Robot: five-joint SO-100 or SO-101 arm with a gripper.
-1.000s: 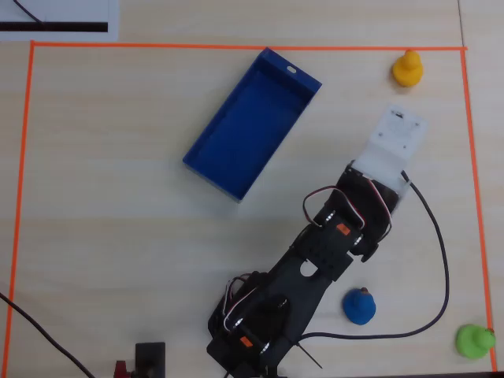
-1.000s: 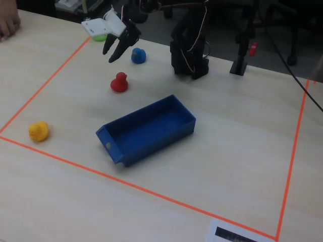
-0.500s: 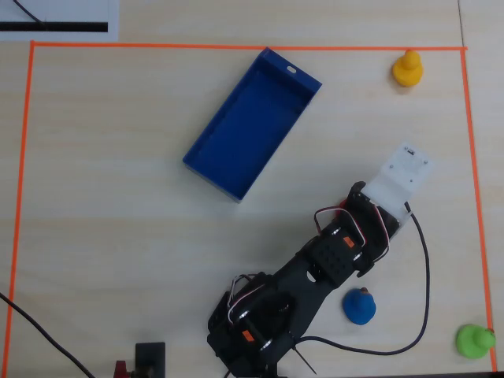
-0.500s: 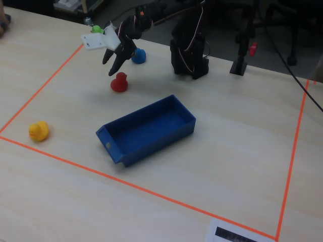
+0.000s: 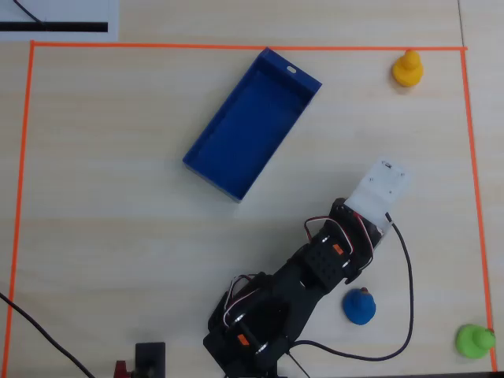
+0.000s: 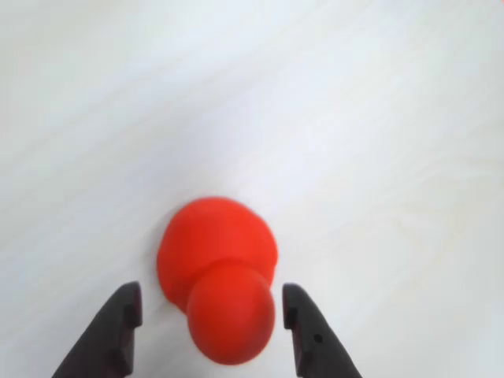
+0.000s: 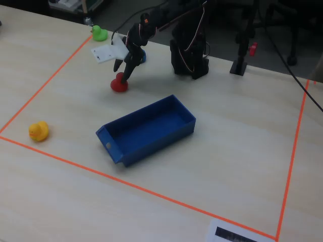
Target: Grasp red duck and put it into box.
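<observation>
The red duck (image 6: pixel 220 279) stands on the pale table, filling the lower middle of the wrist view. My gripper (image 6: pixel 209 305) is open, with one dark fingertip on each side of the duck's head and a small gap on both sides. In the fixed view the gripper (image 7: pixel 122 75) points down onto the red duck (image 7: pixel 119 84). From overhead the duck is hidden under the white wrist plate (image 5: pixel 379 187). The blue box (image 5: pixel 248 126) lies empty to the upper left of the arm, and in the fixed view the box (image 7: pixel 146 128) sits in front of the duck.
A yellow duck (image 5: pixel 407 68) sits at the top right corner, a blue toy (image 5: pixel 359 306) beside the arm, and a green toy (image 5: pixel 475 340) at the bottom right. Orange tape (image 5: pixel 236 46) frames the work area. The arm's base (image 7: pixel 189 55) stands behind the box.
The gripper has dropped from above the table and pulled back toward the base. It now straddles the red duck. Duck and box have not moved.
</observation>
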